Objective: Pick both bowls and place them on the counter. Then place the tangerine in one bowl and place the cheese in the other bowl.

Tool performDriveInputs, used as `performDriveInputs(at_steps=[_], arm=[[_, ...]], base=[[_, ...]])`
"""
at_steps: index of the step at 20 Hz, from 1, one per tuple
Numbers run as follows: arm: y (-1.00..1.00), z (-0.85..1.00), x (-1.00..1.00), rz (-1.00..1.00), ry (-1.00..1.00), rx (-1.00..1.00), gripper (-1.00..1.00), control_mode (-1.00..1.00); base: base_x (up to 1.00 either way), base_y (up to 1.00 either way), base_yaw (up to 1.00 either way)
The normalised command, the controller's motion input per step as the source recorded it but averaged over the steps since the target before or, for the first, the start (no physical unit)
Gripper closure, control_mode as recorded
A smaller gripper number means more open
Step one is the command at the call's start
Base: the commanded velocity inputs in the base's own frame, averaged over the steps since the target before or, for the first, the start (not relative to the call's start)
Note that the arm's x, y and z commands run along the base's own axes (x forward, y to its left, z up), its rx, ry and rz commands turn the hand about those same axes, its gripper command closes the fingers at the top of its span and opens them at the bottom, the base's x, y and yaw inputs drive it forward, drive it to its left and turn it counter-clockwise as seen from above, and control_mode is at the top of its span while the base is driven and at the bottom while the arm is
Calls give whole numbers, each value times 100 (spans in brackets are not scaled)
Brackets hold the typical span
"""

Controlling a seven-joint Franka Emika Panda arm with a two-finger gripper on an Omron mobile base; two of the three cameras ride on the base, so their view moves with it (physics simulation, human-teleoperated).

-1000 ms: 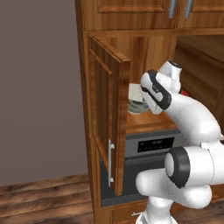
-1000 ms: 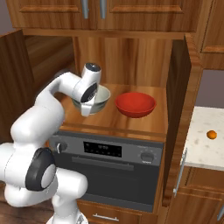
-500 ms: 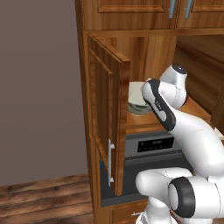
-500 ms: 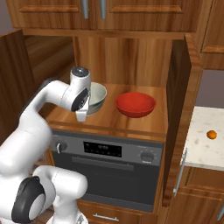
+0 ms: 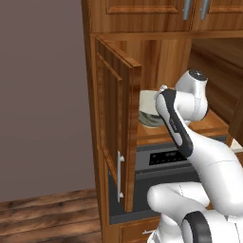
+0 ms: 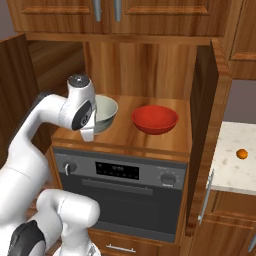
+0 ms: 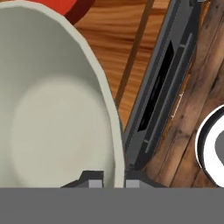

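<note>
The pale cream bowl is at the left of the wooden shelf above the oven, and its inside fills the left of the hand view. My gripper is shut on its near rim, one finger inside and one outside. From the right base view the hand hangs at the bowl's front left edge. The left base view shows the bowl behind the open door. The red bowl rests to its right on the shelf. The tangerine lies on the speckled counter. The cheese is out of view.
Both cabinet doors stand open: the left one close beside my arm, the right one between the shelf and the counter. An oven with a control panel sits under the shelf. Upper cabinets hang above.
My arm has swung its elbow down and to the left while the hand stays clamped on the cream bowl's rim. The bowl has shifted left; the red bowl and tangerine are still.
</note>
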Motion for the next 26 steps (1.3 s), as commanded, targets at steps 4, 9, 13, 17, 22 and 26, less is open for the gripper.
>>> performDriveInputs(at_steps=[4,9,13,17,22,26], arm=[[0,6,-10,0,-2,-2,100,-100],[0,0,0,0,0,0,100,-100],[0,0,0,0,0,0,100,-100],[0,0,0,0,0,0,100,-100],[0,0,0,0,0,0,100,-100],[0,0,-1,0,0,0,100,-100]], base=[[0,0,0],[0,0,0],[0,0,0],[0,0,0],[0,0,0],[0,0,0]])
